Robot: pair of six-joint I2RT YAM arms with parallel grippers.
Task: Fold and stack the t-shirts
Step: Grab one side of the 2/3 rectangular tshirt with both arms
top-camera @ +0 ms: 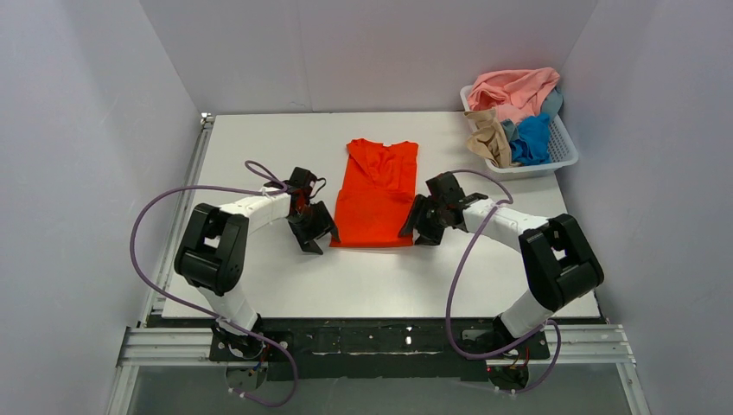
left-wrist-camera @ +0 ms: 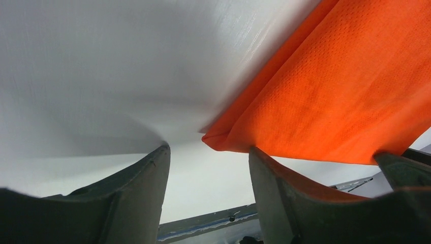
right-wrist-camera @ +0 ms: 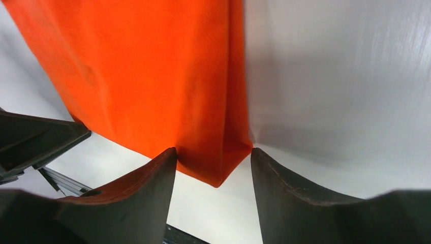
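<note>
Orange-red t-shirt (top-camera: 375,194) lies folded narrow, left tool (top-camera: 315,232) and right tool (top-camera: 420,227) seemingly parted astride its near corners.

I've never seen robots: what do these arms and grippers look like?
Both the left arm and right arm have white links between chunky black joints. A loose purple cable trails along each. The left gripper and right gripper are dark grey with two curved fingers.

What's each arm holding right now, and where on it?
Nothing gripped yet. The left gripper and right gripper stand open at the two near corners of the orange-red t-shirt, fingers not closed on the cloth.
</note>
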